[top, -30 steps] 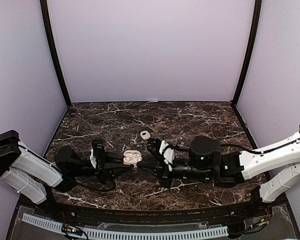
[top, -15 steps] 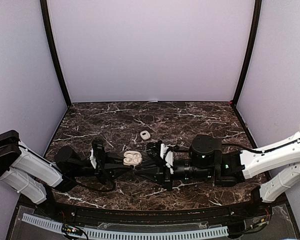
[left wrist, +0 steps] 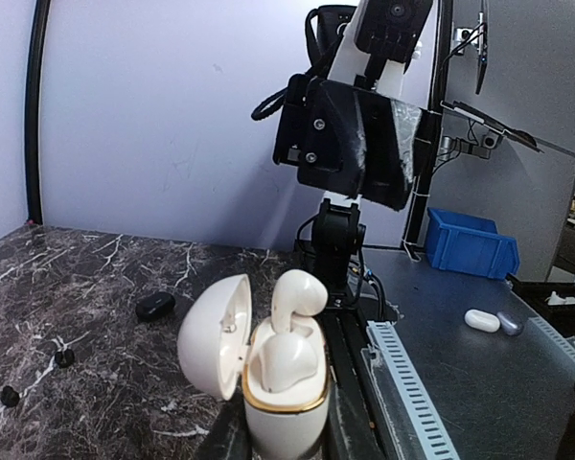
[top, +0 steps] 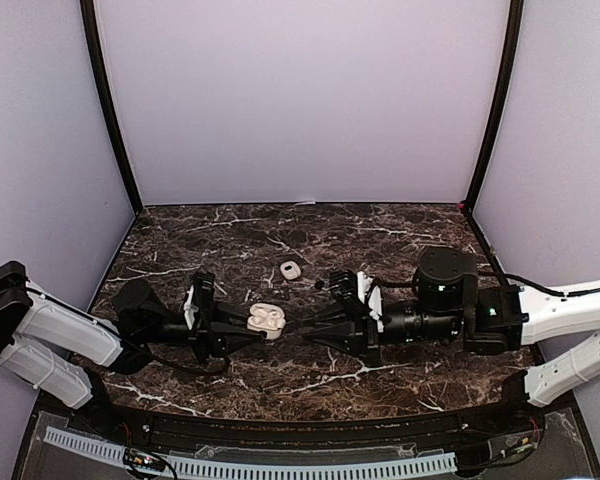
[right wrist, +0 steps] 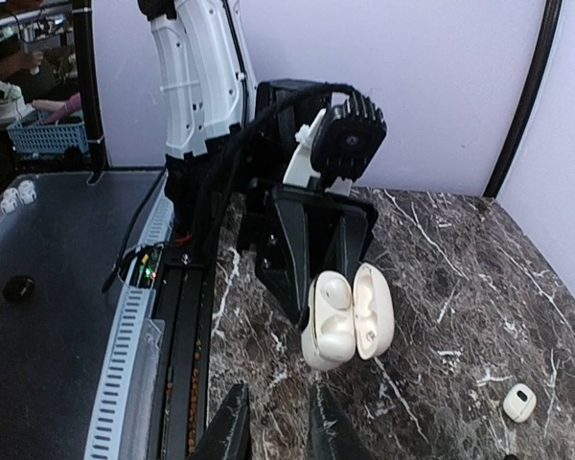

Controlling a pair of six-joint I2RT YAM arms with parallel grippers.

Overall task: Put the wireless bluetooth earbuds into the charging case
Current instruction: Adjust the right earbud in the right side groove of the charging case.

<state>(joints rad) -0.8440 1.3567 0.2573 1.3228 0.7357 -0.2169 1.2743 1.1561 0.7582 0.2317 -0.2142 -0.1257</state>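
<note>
Left tool grips open case; earbud apparently half-seated.

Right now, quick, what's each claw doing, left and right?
Left claw: closed on the open charging case, with one white earbud standing in it.
Right claw: open, holding nothing.
</note>
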